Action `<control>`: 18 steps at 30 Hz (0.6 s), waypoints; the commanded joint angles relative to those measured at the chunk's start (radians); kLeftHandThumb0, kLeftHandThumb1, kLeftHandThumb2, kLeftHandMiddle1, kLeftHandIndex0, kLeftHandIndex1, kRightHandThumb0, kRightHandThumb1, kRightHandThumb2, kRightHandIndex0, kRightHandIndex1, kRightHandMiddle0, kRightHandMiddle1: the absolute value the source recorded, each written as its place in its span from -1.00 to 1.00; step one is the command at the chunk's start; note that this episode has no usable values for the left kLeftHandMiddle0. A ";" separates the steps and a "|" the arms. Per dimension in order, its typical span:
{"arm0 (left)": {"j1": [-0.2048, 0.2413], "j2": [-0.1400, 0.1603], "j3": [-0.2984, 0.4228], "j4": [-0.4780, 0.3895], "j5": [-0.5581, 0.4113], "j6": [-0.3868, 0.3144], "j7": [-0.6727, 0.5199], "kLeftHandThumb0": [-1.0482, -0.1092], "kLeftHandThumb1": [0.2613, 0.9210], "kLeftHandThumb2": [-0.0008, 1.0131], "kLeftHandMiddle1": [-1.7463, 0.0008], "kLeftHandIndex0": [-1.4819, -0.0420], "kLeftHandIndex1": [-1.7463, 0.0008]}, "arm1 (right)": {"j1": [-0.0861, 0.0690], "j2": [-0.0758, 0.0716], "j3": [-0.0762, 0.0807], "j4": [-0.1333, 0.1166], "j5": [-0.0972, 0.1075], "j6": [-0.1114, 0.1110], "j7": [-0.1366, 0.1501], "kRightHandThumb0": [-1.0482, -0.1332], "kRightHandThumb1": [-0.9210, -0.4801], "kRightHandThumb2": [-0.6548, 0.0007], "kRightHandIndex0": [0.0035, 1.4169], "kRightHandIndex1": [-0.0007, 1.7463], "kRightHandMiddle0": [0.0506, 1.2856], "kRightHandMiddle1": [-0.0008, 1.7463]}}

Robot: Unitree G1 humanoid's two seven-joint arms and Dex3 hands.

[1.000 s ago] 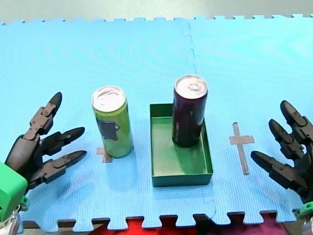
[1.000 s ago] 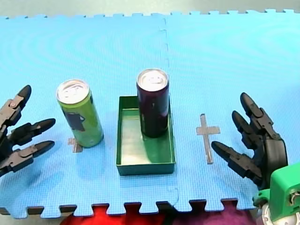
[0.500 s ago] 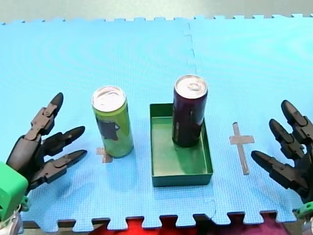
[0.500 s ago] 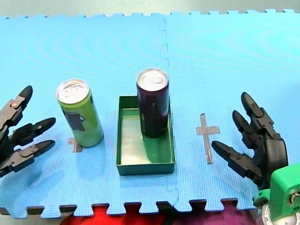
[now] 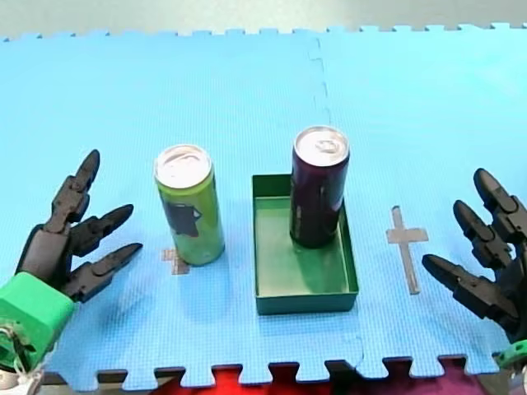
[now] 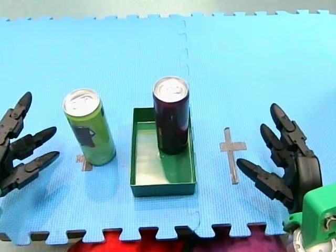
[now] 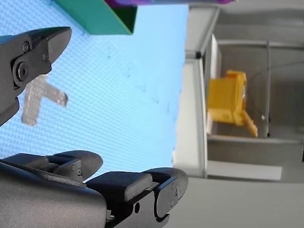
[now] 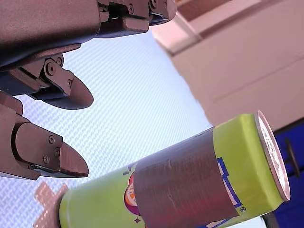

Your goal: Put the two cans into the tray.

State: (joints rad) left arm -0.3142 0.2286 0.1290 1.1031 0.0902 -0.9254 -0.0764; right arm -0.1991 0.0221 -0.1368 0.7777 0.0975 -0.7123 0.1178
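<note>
First head view, looking down on a blue foam mat (image 5: 247, 82). Dark purple can (image 5: 319, 197) upright inside the green tray (image 5: 306, 301), at its far end, silver top and pull tab facing up. Lime-green can (image 5: 189, 207) upright on the mat just left of the tray, outside it, on a small tape mark (image 5: 171, 262); slim, silver-lidded, with a dark label band around the middle, seen close in the second wrist view. Half done by the look of it: one can placed, one to go. Step in hand probably the reach for the green can. Robot's left hand (image 5: 72, 245) near that can's left side, not touching, holding nothing, fingers uncurled. Robot's right hand (image 5: 487, 267) well to the right of the tray, beyond a grey tape cross (image 5: 406, 247), likewise empty and uncurled. Next move likely: wrap the left fingers around the can's body, lift above the tray wall, set down in the free near half without knocking the purple can.
</note>
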 commanded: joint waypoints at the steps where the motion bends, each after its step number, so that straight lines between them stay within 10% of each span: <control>1: -0.005 0.004 -0.002 0.009 -0.008 -0.005 0.001 -1.00 1.00 -0.72 1.00 0.98 1.00 | -0.002 -0.005 -0.002 -0.003 0.001 -0.001 -0.003 -0.38 0.04 1.00 -0.42 -1.00 -0.51 -1.00; 14: -0.006 -0.047 0.047 -0.034 -0.192 0.141 -0.194 -1.00 1.00 -0.59 0.99 0.99 1.00 | -0.007 -0.009 -0.003 0.001 0.004 0.000 0.003 -0.37 0.03 1.00 -0.43 -1.00 -0.52 -1.00; 18: -0.008 -0.070 0.037 -0.028 -0.182 0.104 -0.202 -1.00 1.00 0.48 1.00 0.99 1.00 | -0.008 -0.009 -0.002 0.001 0.005 0.000 0.004 -0.37 0.03 1.00 -0.43 -1.00 -0.52 -1.00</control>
State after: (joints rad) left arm -0.3181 0.1646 0.1700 1.0736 -0.0959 -0.8053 -0.2771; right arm -0.2026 0.0186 -0.1371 0.7791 0.0997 -0.7117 0.1224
